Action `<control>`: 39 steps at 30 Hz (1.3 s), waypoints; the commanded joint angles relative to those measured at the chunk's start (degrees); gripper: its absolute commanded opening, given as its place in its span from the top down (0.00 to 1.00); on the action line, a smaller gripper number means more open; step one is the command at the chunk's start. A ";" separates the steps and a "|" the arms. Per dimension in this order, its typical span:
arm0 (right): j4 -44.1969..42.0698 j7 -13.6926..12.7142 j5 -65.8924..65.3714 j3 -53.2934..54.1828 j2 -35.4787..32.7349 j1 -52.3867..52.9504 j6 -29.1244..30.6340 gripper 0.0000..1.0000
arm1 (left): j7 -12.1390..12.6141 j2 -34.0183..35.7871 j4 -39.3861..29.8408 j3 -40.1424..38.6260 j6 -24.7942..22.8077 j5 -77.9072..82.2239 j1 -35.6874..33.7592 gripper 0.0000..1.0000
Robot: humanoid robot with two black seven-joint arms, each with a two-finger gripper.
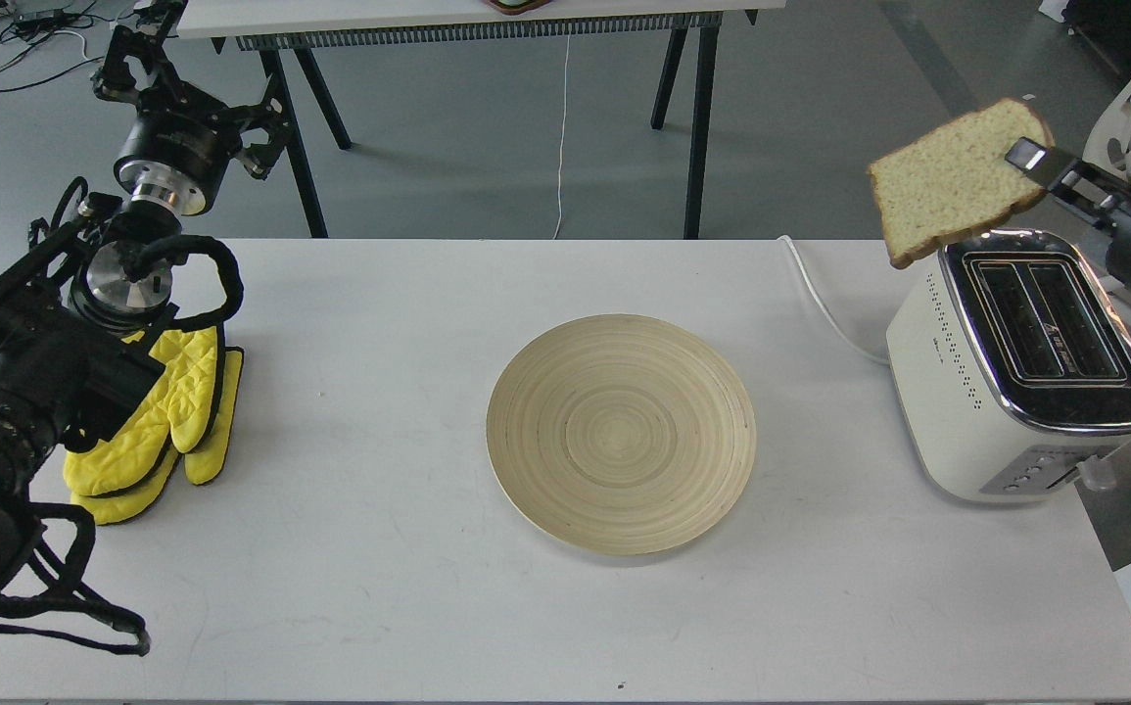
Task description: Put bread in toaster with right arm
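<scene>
holding the bread (952, 181) by its top corner, right gripper (1027, 157) jaws closed on it, above far end of toaster (1015, 367). slice is tilted, not vertical, so it could hit slot edge & bend. left gripper (139, 54): open, empty.

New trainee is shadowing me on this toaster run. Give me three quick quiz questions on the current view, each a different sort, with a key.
1. True or false: the bread lies on the plate.
2. What grips the bread? A) left gripper B) right gripper C) nothing
3. Fill in: both slots of the toaster look ____.

Key:
1. False; it is held in the air near the toaster's far end.
2. B; the right gripper pinches its right edge, while the left gripper is far off, above the yellow mitts.
3. Empty.
</scene>
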 commanded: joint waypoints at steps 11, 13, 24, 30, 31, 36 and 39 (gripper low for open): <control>-2.64 -2.42 -7.35 -9.18 -3.93 -0.95 0.12 0.99 | -0.09 0.07 0.00 -0.04 0.00 0.00 -0.04 0.00; -3.08 -2.69 -7.35 -10.06 -2.79 -0.95 0.12 0.99 | -0.09 0.07 0.00 -0.04 0.00 0.00 0.05 0.00; -4.58 -2.51 -6.91 -10.24 0.64 -1.13 0.03 0.58 | -0.09 0.07 0.00 0.05 0.00 0.00 0.05 0.00; -3.79 -2.60 -6.20 -7.09 0.91 -0.95 0.03 0.40 | -0.09 -0.02 0.00 0.05 0.00 0.00 -0.04 0.00; -3.70 -2.60 -5.25 -5.42 1.00 -0.95 0.12 0.38 | -0.09 -0.02 0.00 0.05 0.00 0.00 -0.04 0.00; -4.67 -2.60 9.75 5.11 4.76 -0.69 0.47 0.01 | -0.09 -0.02 0.00 0.05 0.00 0.00 0.05 0.00; -5.02 -2.60 20.13 11.80 8.28 -0.86 0.39 0.00 | -0.09 -0.02 0.00 0.14 0.00 0.00 0.05 0.00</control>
